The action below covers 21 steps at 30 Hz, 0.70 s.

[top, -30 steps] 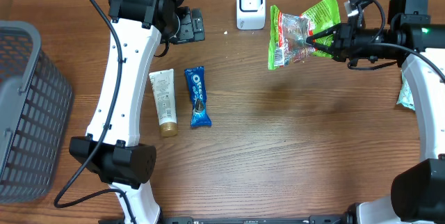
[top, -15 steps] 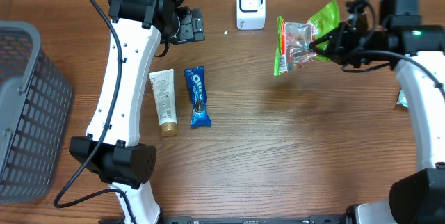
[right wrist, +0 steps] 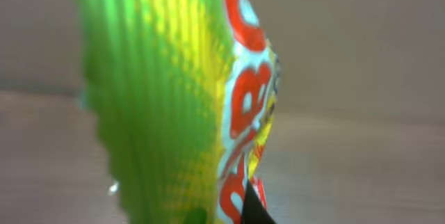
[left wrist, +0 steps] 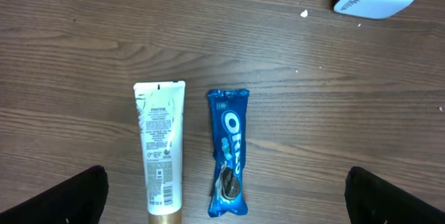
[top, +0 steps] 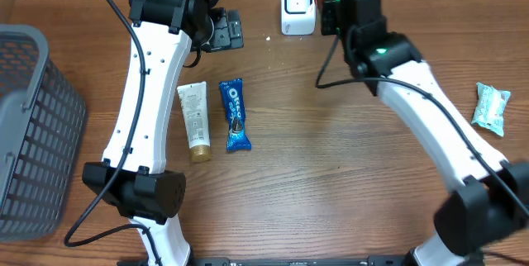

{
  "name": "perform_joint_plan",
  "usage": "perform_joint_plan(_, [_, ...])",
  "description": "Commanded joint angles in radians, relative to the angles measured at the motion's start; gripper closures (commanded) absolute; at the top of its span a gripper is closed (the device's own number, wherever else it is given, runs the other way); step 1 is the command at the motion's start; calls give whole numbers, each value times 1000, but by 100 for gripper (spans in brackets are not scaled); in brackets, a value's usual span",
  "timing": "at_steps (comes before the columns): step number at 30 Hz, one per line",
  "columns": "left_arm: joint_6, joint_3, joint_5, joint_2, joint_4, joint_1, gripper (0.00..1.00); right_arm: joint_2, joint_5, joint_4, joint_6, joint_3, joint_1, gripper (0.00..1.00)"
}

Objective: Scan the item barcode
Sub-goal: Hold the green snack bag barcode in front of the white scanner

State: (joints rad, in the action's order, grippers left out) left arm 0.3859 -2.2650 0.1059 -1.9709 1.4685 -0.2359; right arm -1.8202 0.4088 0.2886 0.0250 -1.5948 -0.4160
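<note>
As my right pincer (right wrist: 240,213) clenches the green snack bag (right wrist: 174,99), its crimped edge fills my wrist view. The white scanner (top: 297,6) sits just beside me to the left, at the table's (top: 347,175) far edge. Bare wood opens behind me, and the grey basket (top: 33,134) stands well away to the left.

I'm seeing the snack bag (right wrist: 174,99) fill the right wrist view: glossy green and yellow foil with red lettering, turned edge-on, upright, blurred from sitting so close to the lens. On the overhead I can barely make it out, up at the top edge. The white scanner (top: 297,6) stands at the far side of the table (top: 347,183), a rounded dark-outlined window on its face.
</note>
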Motion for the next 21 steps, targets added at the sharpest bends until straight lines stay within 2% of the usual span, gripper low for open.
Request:
perform_joint_plan(1, [-15, 0, 1, -4, -3, -6, 0, -80, 99, -150, -223, -23, -3, 96])
perform_joint_plan(7, [-15, 0, 1, -4, -3, -6, 0, -230, 98, -460, -584, -23, -3, 96])
perform_joint_plan(9, [-15, 0, 1, -4, -3, -6, 0, -270, 84, -532, -665, -23, -3, 96])
perform_joint_plan(15, [-15, 0, 1, -4, -3, -6, 0, -316, -38, -625, -689, -23, -3, 96])
perform_joint_plan(19, [-15, 0, 1, -4, -3, -6, 0, -364, -120, -661, -860, -23, -3, 96])
perform_joint_plan(21, [-15, 0, 1, -4, -3, -6, 0, -381, -121, -689, -899, -23, -3, 96])
